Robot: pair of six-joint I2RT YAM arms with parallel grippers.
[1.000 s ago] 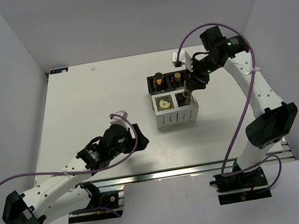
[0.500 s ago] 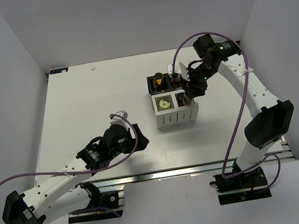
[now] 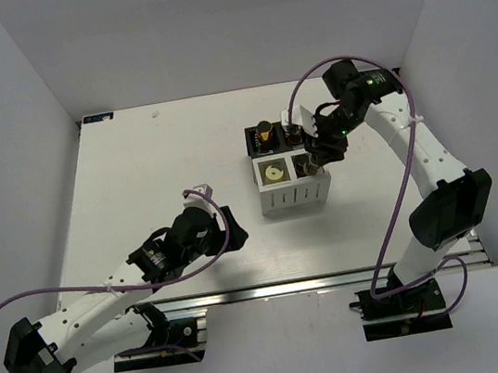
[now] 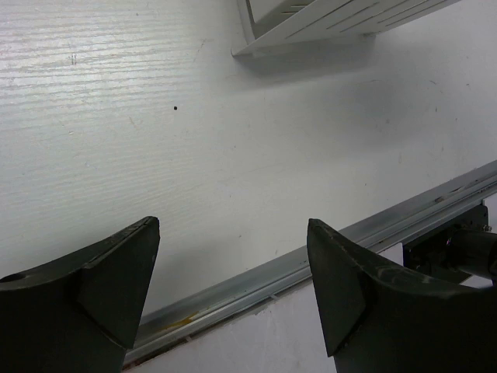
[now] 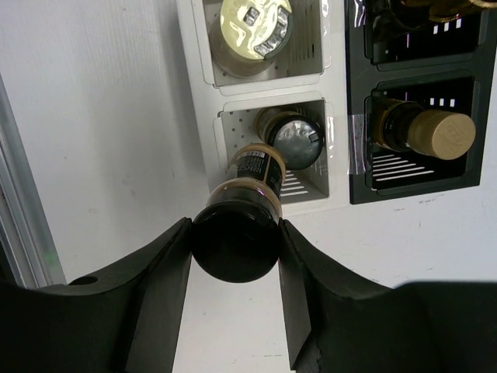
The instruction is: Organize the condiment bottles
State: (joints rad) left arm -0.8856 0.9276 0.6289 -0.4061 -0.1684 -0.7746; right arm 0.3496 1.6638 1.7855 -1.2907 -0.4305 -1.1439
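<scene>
My right gripper [image 3: 317,150] is shut on a short brown jar with a dark cap [image 5: 237,237], held tilted above the near right white compartment of the box [image 3: 268,204]. A second dark-capped jar [image 5: 292,138] stands in that compartment. A round jar with a flat cream lid sits in the near left white compartment and also shows in the right wrist view [image 5: 250,25]. Two tall dark bottles [image 3: 265,133] [image 3: 293,130] stand in the far black compartments; one shows in the right wrist view [image 5: 427,132]. My left gripper [image 3: 229,231] is open and empty [image 4: 233,233] over bare table, near and left of the box.
The box's lower edge [image 4: 326,23] shows at the top of the left wrist view. An aluminium rail [image 4: 311,264] runs along the table's near edge under the left gripper. White walls close in the table on three sides.
My right arm has come down a little and turned its wrist, still holding the jar above the box. The left arm has not moved.
</scene>
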